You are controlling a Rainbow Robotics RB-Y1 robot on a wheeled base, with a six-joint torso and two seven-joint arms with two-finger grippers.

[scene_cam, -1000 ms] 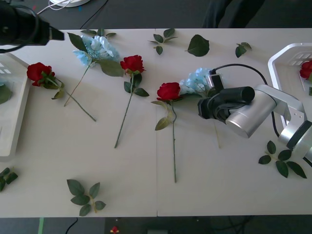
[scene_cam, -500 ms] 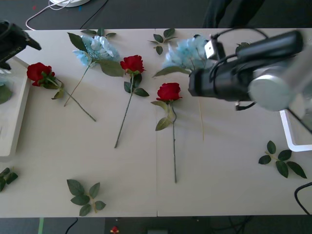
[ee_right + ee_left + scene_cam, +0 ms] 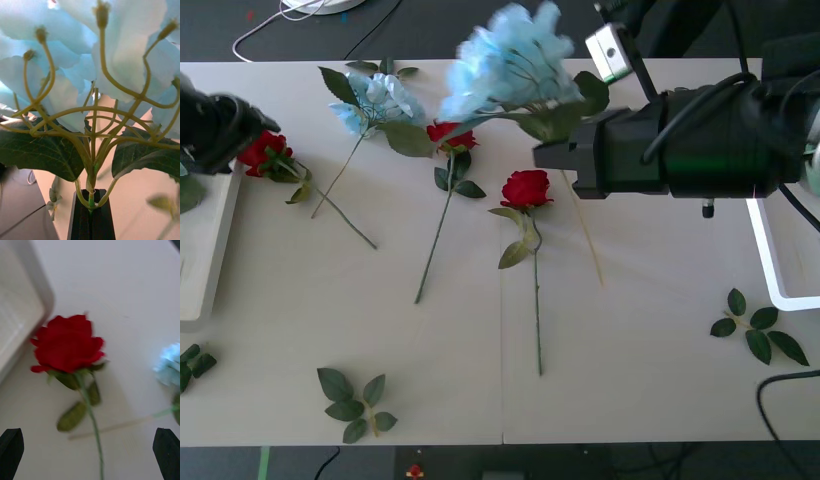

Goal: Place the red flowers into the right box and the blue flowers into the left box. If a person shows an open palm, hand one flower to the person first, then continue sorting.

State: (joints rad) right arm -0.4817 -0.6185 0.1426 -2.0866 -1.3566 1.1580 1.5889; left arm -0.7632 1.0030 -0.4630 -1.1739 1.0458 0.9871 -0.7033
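My right gripper [image 3: 546, 157] is shut on the stem of a blue flower [image 3: 510, 58] and holds it high over the table's middle. In the right wrist view the black fingers [image 3: 80, 221] pinch the stem under the pale bloom [image 3: 112, 56]. My left gripper [image 3: 262, 128] hangs open over a red flower [image 3: 265, 152] next to the left box [image 3: 202, 262]. The left wrist view shows that rose [image 3: 67, 343] ahead of the open left gripper [image 3: 89, 444], beside the box rim [image 3: 39, 288]. Two more red flowers [image 3: 450, 133] [image 3: 527, 187] and another blue flower [image 3: 380, 98] lie on the table. The right box [image 3: 770, 262] is partly hidden by my right arm.
Loose leaf sprigs lie at the near left [image 3: 355, 400], the near right [image 3: 755, 325] and the far middle [image 3: 515, 78]. A white cable [image 3: 300, 12] runs past the table's far edge.
The right arm has lifted the blue flower off the table, high and leftward. The left arm has swung in over the leftmost red flower.
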